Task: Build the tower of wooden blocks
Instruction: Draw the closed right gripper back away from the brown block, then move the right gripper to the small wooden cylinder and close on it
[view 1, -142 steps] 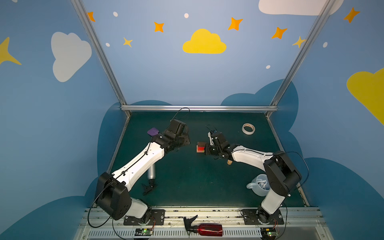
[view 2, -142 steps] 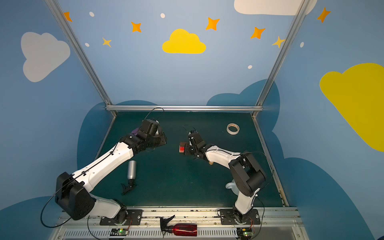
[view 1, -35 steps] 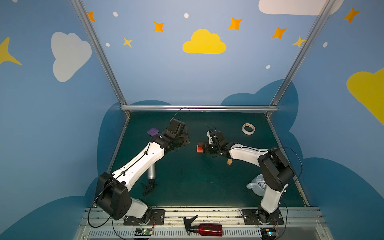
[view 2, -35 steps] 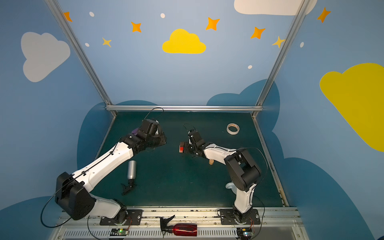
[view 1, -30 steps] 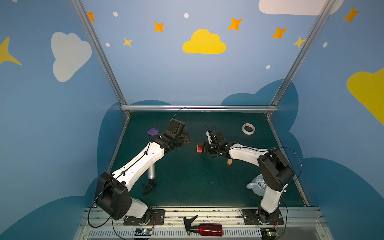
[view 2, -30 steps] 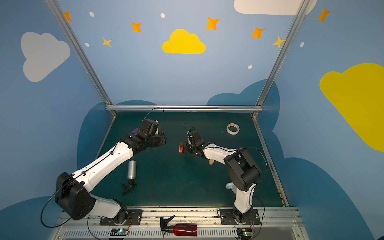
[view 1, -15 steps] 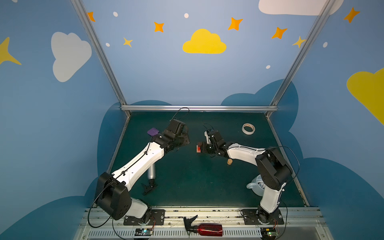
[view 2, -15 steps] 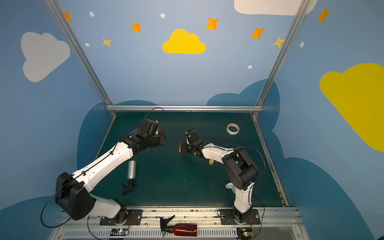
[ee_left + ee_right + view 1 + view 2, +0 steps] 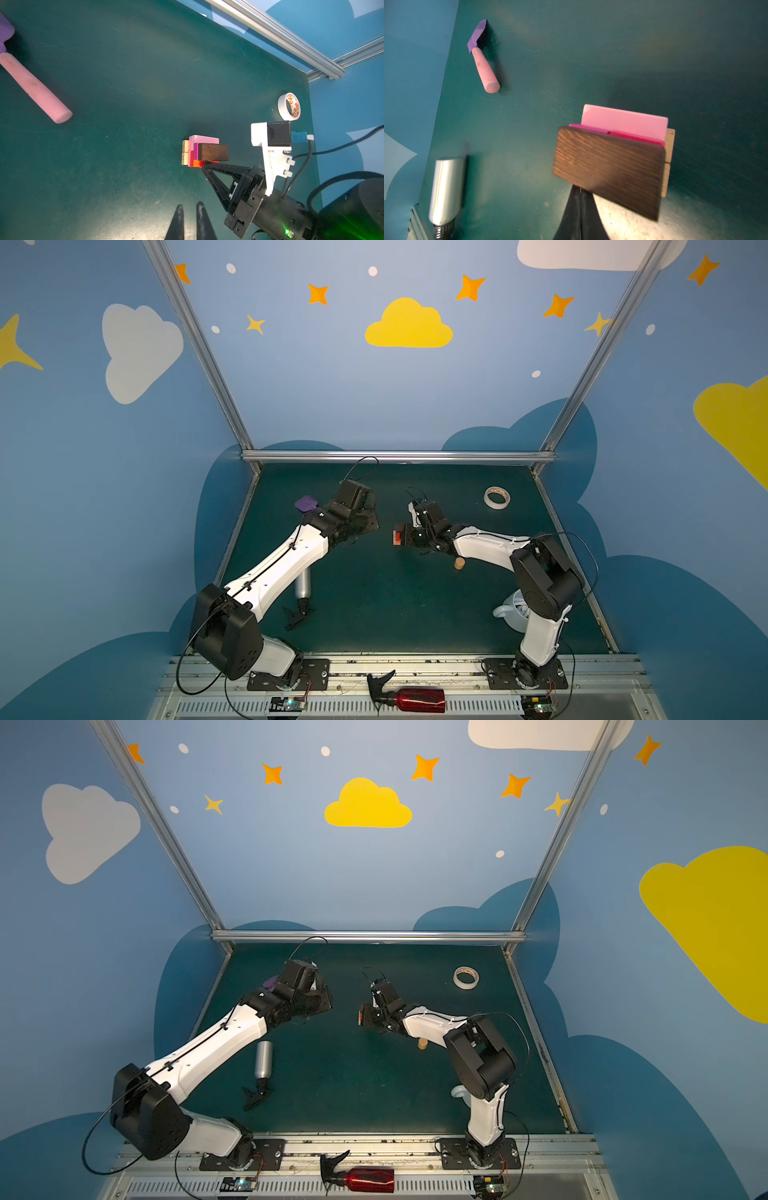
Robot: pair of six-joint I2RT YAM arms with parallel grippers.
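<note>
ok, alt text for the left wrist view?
A small tower of tan, pink, magenta and red wood blocks, topped by a dark brown block, stands on the green mat with the shut right gripper at its side. The left gripper, slightly parted and empty, shows at the frame edge; a tape roll and pink-handled spatula lie apart.

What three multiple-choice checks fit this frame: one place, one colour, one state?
1. Where is the tan cylinder? A) on the mat, apart from the tower B) on top of the tower C) hidden from view
2. What colour is the tower's top block? A) lime-green B) dark brown C) white
3. The right gripper is: A) wide open B) shut on the cylinder C) shut, empty

A: both top views show it on the mat.
B: dark grain shows in the left wrist view.
C: the fingers are pressed together in the right wrist view.
</note>
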